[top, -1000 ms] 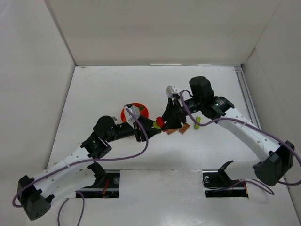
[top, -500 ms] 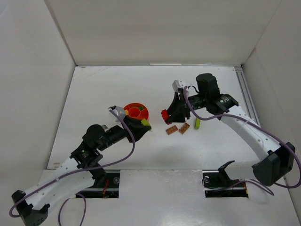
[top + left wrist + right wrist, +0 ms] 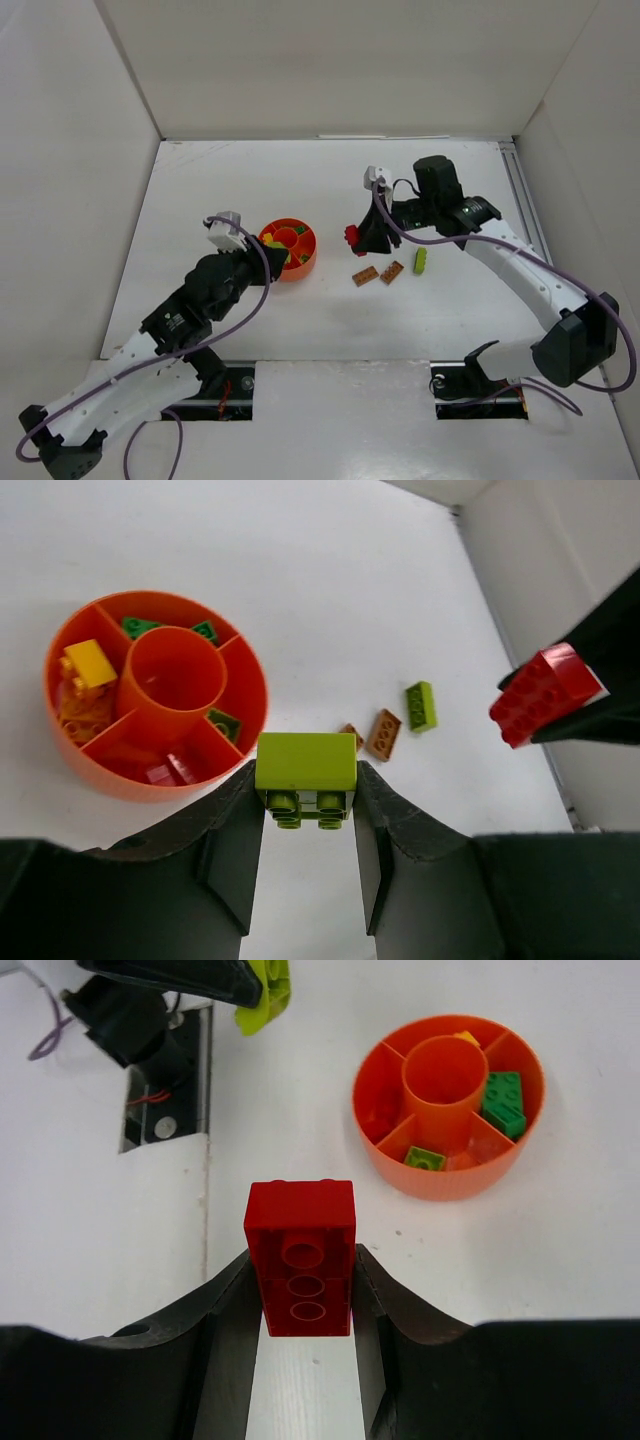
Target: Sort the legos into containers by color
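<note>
Meanwhile, at the near rim of the single orange bowl (image 3: 307, 263), the left gripper (image 3: 305, 802) has its fingers clamped on one lime brick (image 3: 306, 764). The bowl's sections, ringed around a raised centre, hold yellow, green and red bricks too jumbled to count. Right of the bowl, the right gripper (image 3: 302, 1295) pinches one red brick (image 3: 300, 1248) between its fingers. Further right of the bowl, three loose legos lie on the white table (image 3: 200, 200): a brown brick (image 3: 365, 277), a second brown brick (image 3: 392, 271) and a loose lime brick (image 3: 421, 260).
</note>
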You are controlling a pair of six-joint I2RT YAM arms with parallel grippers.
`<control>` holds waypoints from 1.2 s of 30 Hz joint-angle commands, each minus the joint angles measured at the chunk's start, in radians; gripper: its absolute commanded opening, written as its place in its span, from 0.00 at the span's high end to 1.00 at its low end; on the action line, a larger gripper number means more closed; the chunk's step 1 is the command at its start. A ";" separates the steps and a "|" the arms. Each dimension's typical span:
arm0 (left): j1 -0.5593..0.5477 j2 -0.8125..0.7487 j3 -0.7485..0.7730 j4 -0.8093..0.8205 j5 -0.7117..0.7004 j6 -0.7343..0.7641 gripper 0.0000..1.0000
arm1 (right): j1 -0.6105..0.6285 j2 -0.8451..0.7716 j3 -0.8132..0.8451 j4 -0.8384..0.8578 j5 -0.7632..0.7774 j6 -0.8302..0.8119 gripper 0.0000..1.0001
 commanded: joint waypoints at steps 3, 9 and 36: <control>0.001 0.112 0.110 -0.122 -0.176 -0.102 1.00 | 0.036 0.026 0.015 0.086 0.239 0.068 1.00; 0.010 0.145 0.119 -0.101 -0.233 -0.111 1.00 | 0.093 0.085 0.015 0.249 0.367 0.181 1.00; 0.019 0.149 0.219 -0.314 -0.436 -0.265 1.00 | 0.449 0.352 0.052 0.652 0.931 0.457 1.00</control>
